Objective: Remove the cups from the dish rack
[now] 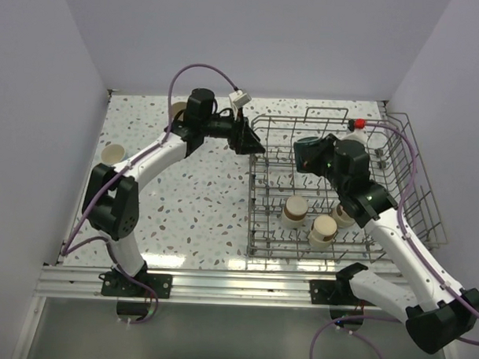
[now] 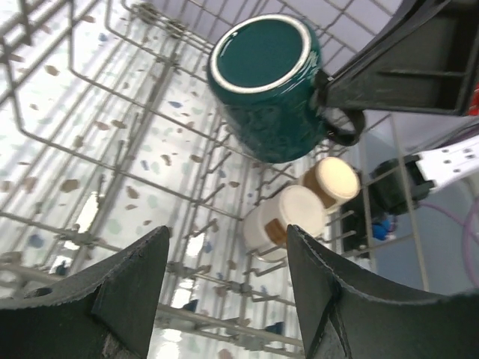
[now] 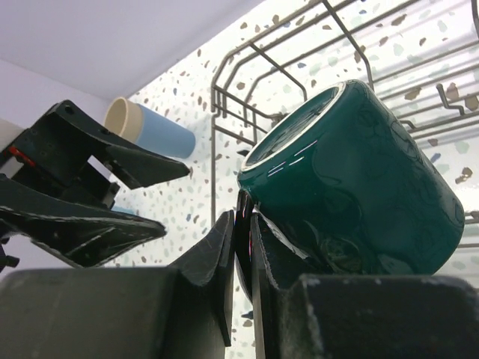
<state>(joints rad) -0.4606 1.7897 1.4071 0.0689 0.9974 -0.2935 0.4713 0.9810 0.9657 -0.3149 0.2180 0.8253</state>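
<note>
Your right tool (image 3: 241,224) is pinched shut on the dark teal mug (image 3: 359,187), by its handle as far as I can tell. The mug hangs tipped on its side above the dish rack (image 1: 300,256). Your left tool (image 2: 226,243) stands open at the rack's left edge and holds nothing. Lift the mug clear of the raised side wire, then lower it gently to the tabletop (image 1: 200,194) near the light blue tumbler (image 3: 153,136). No brand or writing is readable.

In the top view, the rack (image 1: 255,188) fills the right half of the table (image 1: 200,194). The right gripper (image 3: 243,247) holds a mug (image 1: 307,150) over the rack's upper middle. Three cups (image 1: 295,210) stand in its lower middle, and two more cups (image 1: 113,154) rest on the table at left and upper left.
</note>
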